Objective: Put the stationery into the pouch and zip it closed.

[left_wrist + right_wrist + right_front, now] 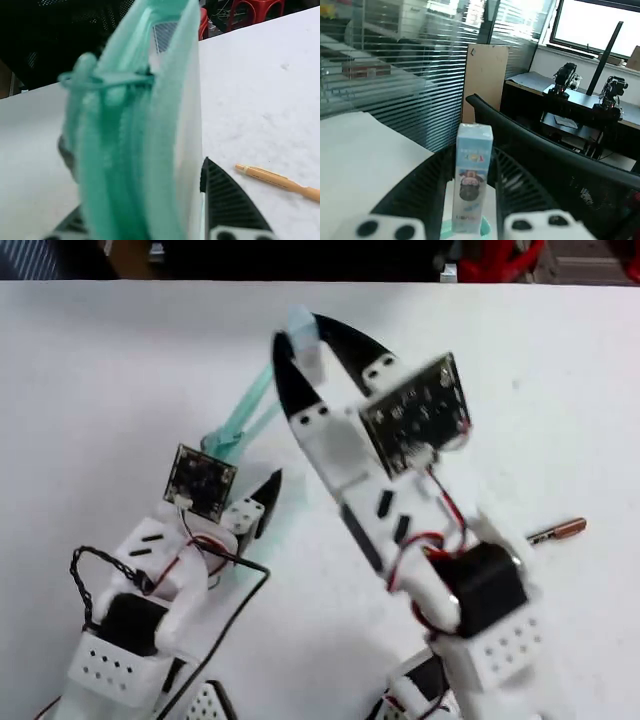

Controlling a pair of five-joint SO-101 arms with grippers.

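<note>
"Up over the table (110, 370), how will that small blue box (472, 170) handle?"

"Light and stiff, I'd say; hold its flat sides; the right gripper (298, 340) clamps it lengthwise between its fingers at the soft green pouch's (240, 425) upper end; the left gripper (135, 170) pinches the pouch; a pen (557, 531) lies well apart."

No text comes through clearly here. The box (474, 175) is the one thing carrying print. Its pale blue face shows a few coloured marks near the top, a dark picture at the middle and a line of tiny lettering close to the bottom. All of it is too small to read as words or numbers.
</note>
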